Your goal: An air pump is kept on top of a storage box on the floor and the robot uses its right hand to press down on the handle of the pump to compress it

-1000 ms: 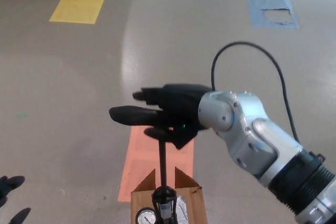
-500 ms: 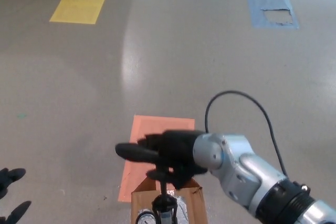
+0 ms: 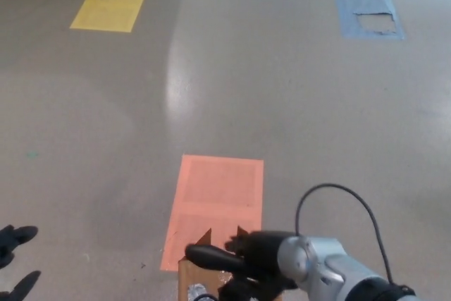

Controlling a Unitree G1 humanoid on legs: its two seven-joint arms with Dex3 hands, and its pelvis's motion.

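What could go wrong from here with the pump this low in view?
1. The right hand covers the handle at the picture's bottom edge, and the pump body barely shows, so a slip off the handle could go unseen.
2. The box is cardboard with open flaps; an off-centre push might tip it or dent it.
3. The cable loops loose above the wrist and could snag.

Right robot hand [image 3: 246, 262] over storage box [image 3: 184, 273]

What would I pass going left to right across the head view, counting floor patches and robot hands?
Left hand → yellow floor patch → orange floor patch → black right hand → blue floor patch.
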